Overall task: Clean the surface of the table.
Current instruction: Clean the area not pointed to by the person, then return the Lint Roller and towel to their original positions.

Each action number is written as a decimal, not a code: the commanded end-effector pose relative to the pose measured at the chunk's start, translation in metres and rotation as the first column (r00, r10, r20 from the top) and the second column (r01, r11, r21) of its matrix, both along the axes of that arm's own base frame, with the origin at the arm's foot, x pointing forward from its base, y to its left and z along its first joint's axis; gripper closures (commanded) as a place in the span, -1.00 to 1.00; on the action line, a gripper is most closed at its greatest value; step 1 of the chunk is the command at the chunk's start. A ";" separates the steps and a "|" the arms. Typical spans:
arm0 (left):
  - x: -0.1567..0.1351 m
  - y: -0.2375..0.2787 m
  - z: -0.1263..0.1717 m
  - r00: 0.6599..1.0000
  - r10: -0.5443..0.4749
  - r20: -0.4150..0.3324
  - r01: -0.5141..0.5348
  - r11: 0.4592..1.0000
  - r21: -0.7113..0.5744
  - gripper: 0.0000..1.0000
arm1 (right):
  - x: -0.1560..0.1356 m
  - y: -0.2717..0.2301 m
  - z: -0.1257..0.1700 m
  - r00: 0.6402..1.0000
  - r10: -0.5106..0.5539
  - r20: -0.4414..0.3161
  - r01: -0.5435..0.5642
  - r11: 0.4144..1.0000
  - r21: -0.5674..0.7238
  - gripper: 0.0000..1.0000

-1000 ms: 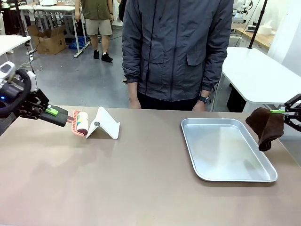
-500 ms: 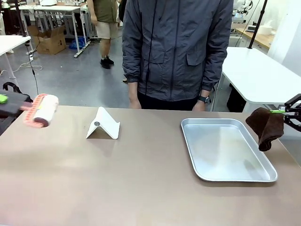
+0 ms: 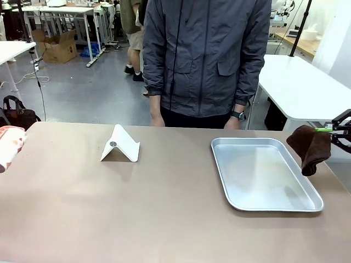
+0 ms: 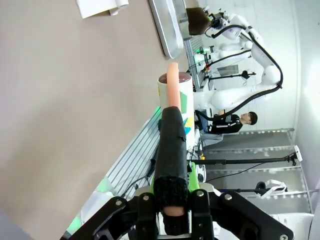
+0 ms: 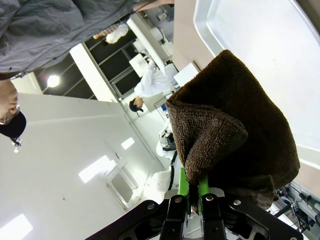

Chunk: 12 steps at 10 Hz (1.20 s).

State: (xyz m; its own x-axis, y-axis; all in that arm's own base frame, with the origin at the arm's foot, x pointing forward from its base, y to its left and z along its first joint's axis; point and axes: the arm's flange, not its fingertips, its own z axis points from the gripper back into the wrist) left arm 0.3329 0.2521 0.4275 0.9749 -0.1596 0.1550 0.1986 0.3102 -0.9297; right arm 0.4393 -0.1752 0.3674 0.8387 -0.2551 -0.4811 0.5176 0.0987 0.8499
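Across the lower frame, your one table (image 3: pixel 164 224) holds one tray (image 3: pixel 274 209), one white stand (image 3: pixel 122 146); left gripper (image 4: pixel 172 197) clamps one lint roller (image 3: pixel 8 143) far left, right gripper (image 5: pixel 194 190) pinches one brown cloth (image 3: pixel 312 149) far right.

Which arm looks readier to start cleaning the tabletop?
Probably left: the left end effector grips a lint roller beside a bare stretch of the table. The right end effector holds a brown cloth beyond the metal tray.
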 end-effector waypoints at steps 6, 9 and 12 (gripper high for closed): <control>-0.005 0.012 -0.010 1.000 0.027 -0.001 -0.027 0.999 -0.018 0.56 | 0.002 -0.001 0.007 1.000 -0.004 -0.005 0.004 1.000 0.017 0.84; -0.005 0.012 -0.010 1.000 0.027 -0.001 -0.027 0.999 -0.018 0.56 | 0.002 -0.001 0.007 1.000 -0.004 -0.005 0.004 1.000 0.017 0.84; -0.005 0.012 -0.010 1.000 0.027 -0.001 -0.027 0.999 -0.018 0.56 | 0.002 -0.001 0.007 1.000 -0.004 -0.005 0.004 1.000 0.017 0.84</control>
State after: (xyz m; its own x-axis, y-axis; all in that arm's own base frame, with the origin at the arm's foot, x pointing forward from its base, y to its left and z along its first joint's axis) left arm 0.3318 0.2665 0.4155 0.9794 -0.1252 0.1584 0.1887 0.2889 -0.9386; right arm 0.4394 -0.1752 0.3674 0.8388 -0.2549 -0.4812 0.5176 0.0987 0.8499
